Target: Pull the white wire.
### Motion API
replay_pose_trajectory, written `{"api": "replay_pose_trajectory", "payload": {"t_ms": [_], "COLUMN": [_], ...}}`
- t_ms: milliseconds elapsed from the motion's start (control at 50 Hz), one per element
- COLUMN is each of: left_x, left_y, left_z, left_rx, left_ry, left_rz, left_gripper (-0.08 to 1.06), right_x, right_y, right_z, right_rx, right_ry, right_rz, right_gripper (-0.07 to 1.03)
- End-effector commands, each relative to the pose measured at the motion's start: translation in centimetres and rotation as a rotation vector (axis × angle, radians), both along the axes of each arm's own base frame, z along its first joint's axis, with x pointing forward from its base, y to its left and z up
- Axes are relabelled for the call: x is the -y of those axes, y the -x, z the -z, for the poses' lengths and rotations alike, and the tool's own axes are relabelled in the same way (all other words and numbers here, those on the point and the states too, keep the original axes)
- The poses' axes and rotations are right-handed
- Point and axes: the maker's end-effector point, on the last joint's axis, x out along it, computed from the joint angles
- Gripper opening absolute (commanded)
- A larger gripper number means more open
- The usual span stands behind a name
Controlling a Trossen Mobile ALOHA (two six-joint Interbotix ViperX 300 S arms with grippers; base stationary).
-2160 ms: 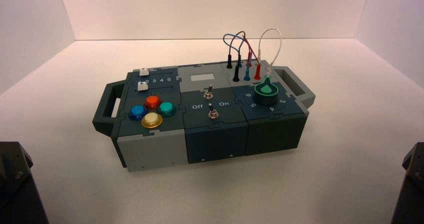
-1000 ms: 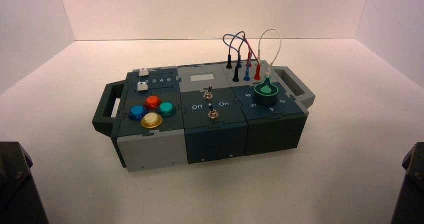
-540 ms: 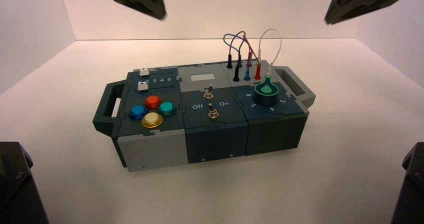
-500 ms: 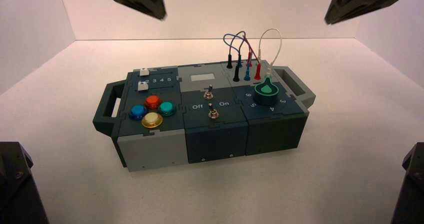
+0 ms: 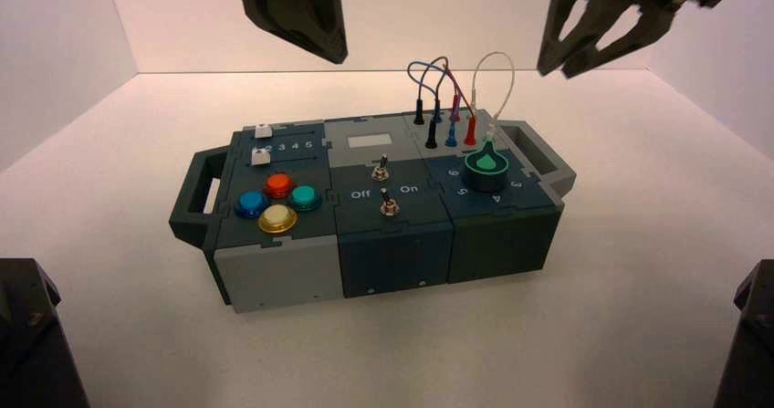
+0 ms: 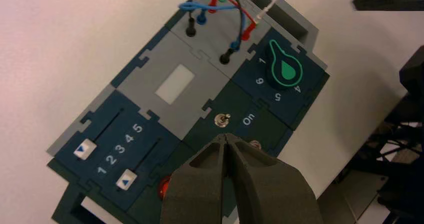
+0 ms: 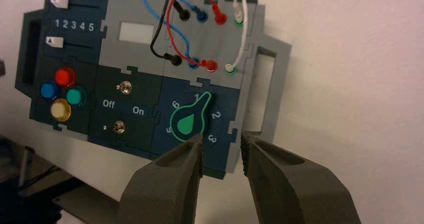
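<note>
Right gripper (image 5: 553,70): in the air over the right part of the scene, to the right of the white wire's arch in the high view, fingers spread with a clear gap between them, nothing in the gap, touching nothing
Left gripper (image 5: 339,59): in the air left of the wires in the high view, fingers together, no thing seen between them, apart from the box
White wire (image 7: 244,36): far right corner of the box, standing up in a tall arch, apart from both grippers
White wire plugs: far one (image 7: 238,14) and near one (image 7: 230,68), both seated in green-rimmed sockets
Other wires: black wire (image 7: 159,36), blue wire (image 7: 152,8) and red wire (image 7: 172,33), looped on the same light grey panel (image 7: 212,38), left of the white one
Knob (image 7: 186,124): green-outlined, near right of the box, in front of the wire panel, pointer just beside the 1, on its 2 side
Sliders: far white slider (image 7: 59,2) and near white slider (image 7: 54,42), far left panel, both at the 1 end
Buttons: red (image 7: 65,76), blue (image 7: 49,90), green (image 7: 76,96), yellow (image 7: 60,109), clustered near left
Toggle switches: far one (image 7: 124,87) and near one (image 7: 118,127), middle near panel, marked Off and On
</note>
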Motion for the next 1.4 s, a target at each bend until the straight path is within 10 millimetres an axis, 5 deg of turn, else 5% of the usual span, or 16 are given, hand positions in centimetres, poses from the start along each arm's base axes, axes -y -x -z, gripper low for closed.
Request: {"api": "replay_pose_trajectory", "payload": {"t_ms": [20,500,1400], "left_x": [1.0,1.3,1.1], "left_y": [-0.1,0.5,0.7], "left_z": [-1.2,-1.3,-1.2], "left_rx": [0.024,0.019,0.016], "left_ry": [0.030,0.024,0.010], "left_rz": [0.017,0.041,0.051], "left_gripper": [-0.03,-0.03,-0.03], "right_x": [-1.0,-2.2,-3.4], "right_y": [-1.3,-4.0,-6.9], "right_z": [-0.5,3.0,6.2], "right_rx": [0.003,-0.088,-0.139], "right_ry": [-0.017,0.019,0.050], "right_rz": [0.001,0.022,0.033], "right_gripper": [0.41,0.41,0.38]}}
